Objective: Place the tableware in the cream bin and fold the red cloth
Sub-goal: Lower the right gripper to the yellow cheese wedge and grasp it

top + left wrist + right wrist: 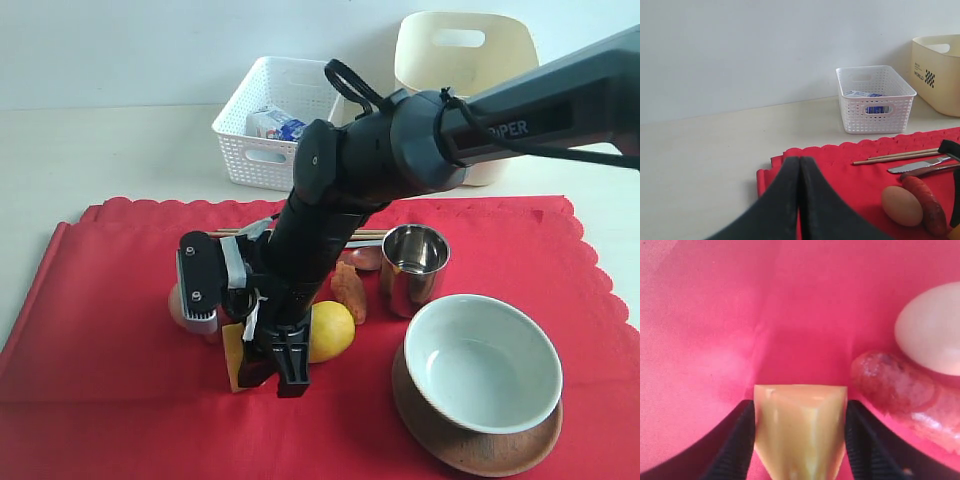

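Note:
The red cloth (pixel 120 330) lies spread flat on the table. On its right side a pale bowl (pixel 482 362) sits on a wooden plate (pixel 480 452), with a steel cup (pixel 413 265) behind them. Chopsticks (pixel 895 156), a knife (pixel 920 164) and a dark spoon (pixel 365 258) lie near the cloth's far edge. The cream bin (pixel 465 50) stands at the back right. My right gripper (pixel 280 375) points down at the cloth's middle, shut on a yellow cheese wedge (pixel 800 425). My left gripper (pixel 800 161) is shut and empty, off the cloth's left corner.
A white perforated basket (pixel 270 125) holding a carton (pixel 275 123) stands beside the cream bin. An egg (pixel 180 305), a lemon (pixel 332 330) and a sausage (pixel 349 290) lie close around the right gripper. The right arm reaches across the cloth from the upper right.

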